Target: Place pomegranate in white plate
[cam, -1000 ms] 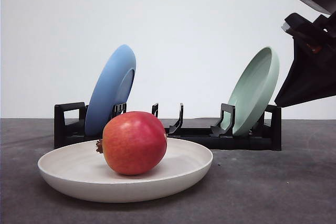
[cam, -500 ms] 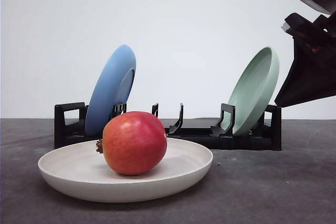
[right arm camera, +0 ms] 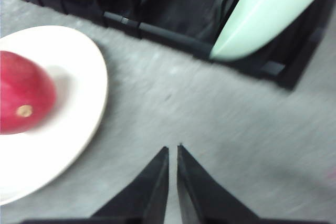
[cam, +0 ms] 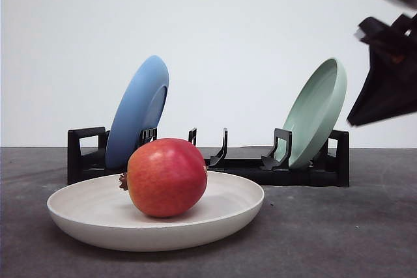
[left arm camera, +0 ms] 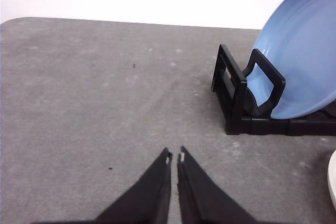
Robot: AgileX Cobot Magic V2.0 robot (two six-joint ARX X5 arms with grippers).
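- Front view shows a big gray table, and all the other things sit on it.
- A long black rack stands at the back of the table, at about 12 o'clock from the fruit. Its slots hold plates up on their edges so they do not fall flat.
- A blue plate leans in the rack at about 11 o'clock from the fruit. A pale green plate leans in it at about 2 o'clock.
- The white plate lies flat on the table at the front. It is wide and low, with a raised rim, so a round fruit will not roll off.
- The pomegranate rests inside the white plate, a bit toward 3 o'clock of the middle. Its little brown crown points to 9 o'clock. Nothing touches it, so I think the job is done.
- The right gripper is up high at about 2 o'clock, well apart from the fruit. Its two black fingers are pressed almost together and hold nothing.
- The left gripper hangs over bare table near the blue plate's end of the rack. Its fingers are nearly closed too, with nothing between them.
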